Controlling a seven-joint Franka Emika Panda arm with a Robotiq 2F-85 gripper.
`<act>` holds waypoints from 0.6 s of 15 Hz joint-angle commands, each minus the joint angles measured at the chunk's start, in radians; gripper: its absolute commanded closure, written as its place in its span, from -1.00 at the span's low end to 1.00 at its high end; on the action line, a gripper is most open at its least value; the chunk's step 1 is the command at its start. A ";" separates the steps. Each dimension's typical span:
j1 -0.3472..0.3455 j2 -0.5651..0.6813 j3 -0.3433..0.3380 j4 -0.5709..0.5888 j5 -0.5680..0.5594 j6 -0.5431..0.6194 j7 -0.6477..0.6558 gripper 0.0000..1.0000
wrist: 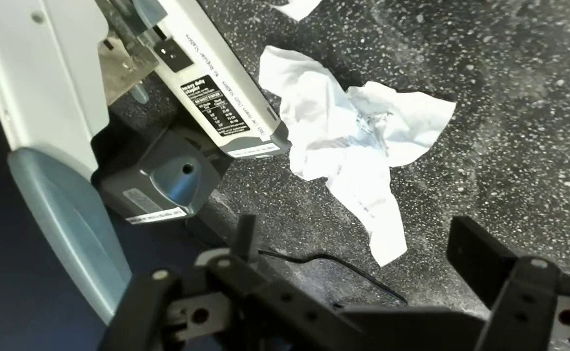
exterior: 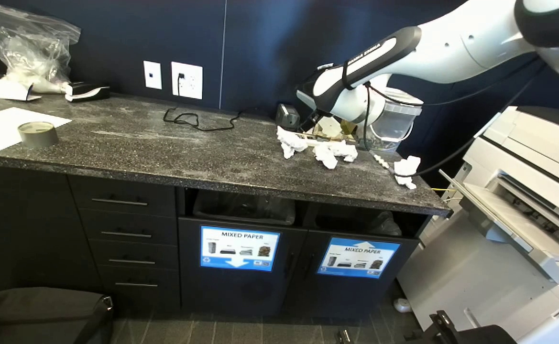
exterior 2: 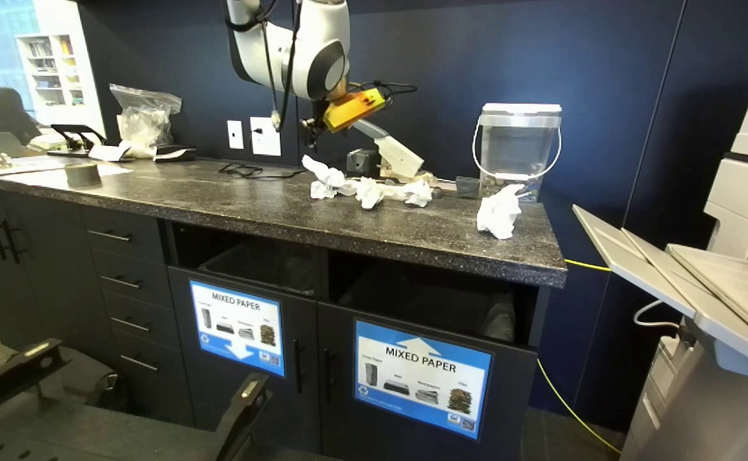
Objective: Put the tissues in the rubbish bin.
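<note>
Gripper [wrist: 355, 239]: fingers apart. Stapler [wrist: 211, 63] just beside crumpled tissue [wrist: 333, 122], dark box [wrist: 167, 187] near; lidded bucket [exterior 2: 519, 144] behind another tissue [exterior 2: 499, 211].

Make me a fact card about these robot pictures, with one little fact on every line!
Holding: nothing; the black two-fingered end effector is open
To throw away: several crumpled white paper tissues on the dark speckled countertop
Underneath: two dark cabinet bin compartments with blue-and-white rectangular MIXED PAPER labels
Also on top: a clear plastic bucket with a white lid; a pale heavy-duty stapler by the tissues
</note>
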 commanded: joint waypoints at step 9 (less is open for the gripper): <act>-0.098 0.403 0.279 0.421 -0.098 -0.117 -0.486 -1.00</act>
